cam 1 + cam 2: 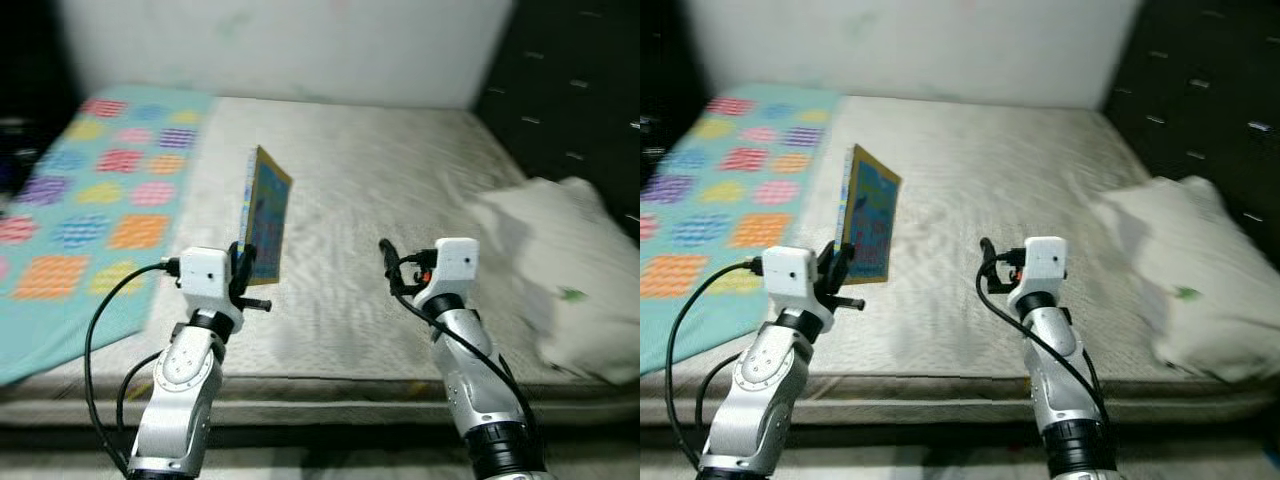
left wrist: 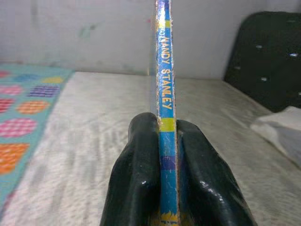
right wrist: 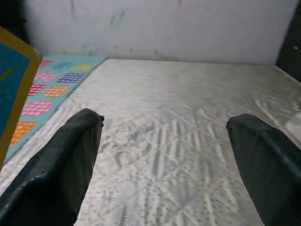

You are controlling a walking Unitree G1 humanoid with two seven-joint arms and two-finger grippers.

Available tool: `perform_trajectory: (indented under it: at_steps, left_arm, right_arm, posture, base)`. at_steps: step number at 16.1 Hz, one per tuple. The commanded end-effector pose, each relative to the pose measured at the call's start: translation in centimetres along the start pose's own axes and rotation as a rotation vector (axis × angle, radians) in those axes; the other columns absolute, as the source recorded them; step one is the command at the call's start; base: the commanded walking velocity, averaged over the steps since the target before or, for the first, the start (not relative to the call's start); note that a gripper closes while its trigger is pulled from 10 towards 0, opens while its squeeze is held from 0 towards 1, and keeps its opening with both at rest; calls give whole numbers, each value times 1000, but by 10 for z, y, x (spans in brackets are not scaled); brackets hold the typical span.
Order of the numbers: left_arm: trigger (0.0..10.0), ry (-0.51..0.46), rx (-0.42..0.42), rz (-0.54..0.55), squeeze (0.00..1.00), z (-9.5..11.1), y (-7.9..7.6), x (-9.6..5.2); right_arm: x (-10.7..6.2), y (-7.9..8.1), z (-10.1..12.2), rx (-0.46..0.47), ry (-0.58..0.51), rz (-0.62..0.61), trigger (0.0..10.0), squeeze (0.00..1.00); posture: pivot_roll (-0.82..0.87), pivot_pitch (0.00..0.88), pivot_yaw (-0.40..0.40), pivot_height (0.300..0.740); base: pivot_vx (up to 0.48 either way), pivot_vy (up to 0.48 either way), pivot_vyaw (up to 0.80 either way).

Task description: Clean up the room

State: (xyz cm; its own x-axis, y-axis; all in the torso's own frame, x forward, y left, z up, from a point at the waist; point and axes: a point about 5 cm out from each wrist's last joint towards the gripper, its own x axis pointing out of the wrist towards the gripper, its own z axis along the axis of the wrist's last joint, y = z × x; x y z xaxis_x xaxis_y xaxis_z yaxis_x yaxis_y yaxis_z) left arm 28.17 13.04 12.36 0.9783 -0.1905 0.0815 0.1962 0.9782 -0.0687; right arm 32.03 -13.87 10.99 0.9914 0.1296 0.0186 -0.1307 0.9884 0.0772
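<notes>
My two head views look forward and down over the bed (image 1: 400, 170), sharing it from slightly offset angles. My left wrist view sits close behind its fingers (image 2: 136, 183), facing the wall (image 2: 84, 33). My right wrist view looks low across the same bed toward that wall.

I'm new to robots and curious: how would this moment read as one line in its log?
left gripper: shut on book, upright above mattress | right gripper: open, empty | blanket: robot's left | pillow: right
</notes>
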Motion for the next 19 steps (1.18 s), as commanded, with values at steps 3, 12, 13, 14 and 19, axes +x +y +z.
perform_trajectory:
  at_steps: [3, 12, 13, 14, 19]
  left_arm:
    - [10000, -50, -5, -26, 0, 11, -6, 4]
    - [10000, -54, -8, -39, 0, 12, -9, 6]
    - [10000, -54, -9, -39, 0, 12, -9, 6]
    - [10000, -55, -9, -38, 0, 12, -9, 6]
    - [10000, -50, -1, 5, 0, 12, 4, -3]
  right_arm:
    - [1, -6, 6, -10, -22, -23, 10000, 0]
    - [2, -6, 5, -21, -18, -19, 10000, 0]
    - [2, -6, 5, -21, -18, -20, 10000, 0]
    - [2, -7, 5, -20, -18, -22, 10000, 0]
    - [-5, -20, 2, -40, -8, -43, 10000, 0]
  posture:
    - [-20, 16, -67, 740]
    - [-19, 5, -69, 740]
    - [-19, 5, -69, 740]
    - [-19, 5, -69, 740]
    - [-16, 8, -67, 740]
  base:
    - [0, 0, 0]
    - [0, -53, 0]
    - [0, -240, 0]
    - [0, -244, 0]
    - [0, -204, 0]
